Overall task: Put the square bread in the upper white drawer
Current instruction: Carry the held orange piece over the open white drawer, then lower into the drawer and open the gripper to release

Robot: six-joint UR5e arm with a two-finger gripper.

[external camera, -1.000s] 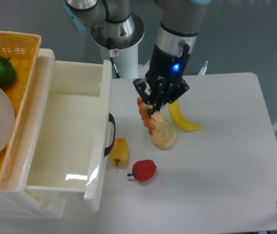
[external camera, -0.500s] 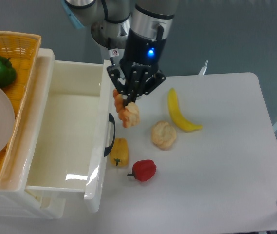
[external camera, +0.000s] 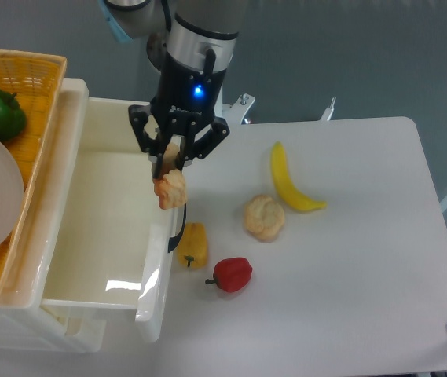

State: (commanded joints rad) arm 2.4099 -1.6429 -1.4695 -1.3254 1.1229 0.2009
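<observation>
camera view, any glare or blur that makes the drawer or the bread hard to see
In the camera view, bright glare streaks sit on the floor and front wall of the upper white drawer; the square bread held in the gripper is slightly soft but readable; the table is evenly lit with faint shadows.

The drawer (external camera: pixel 105 228) is glossy white plastic, the basket (external camera: pixel 38 102) rough woven wicker, the table (external camera: pixel 349 267) matt white, the bread (external camera: pixel 170 188) crusty.
</observation>
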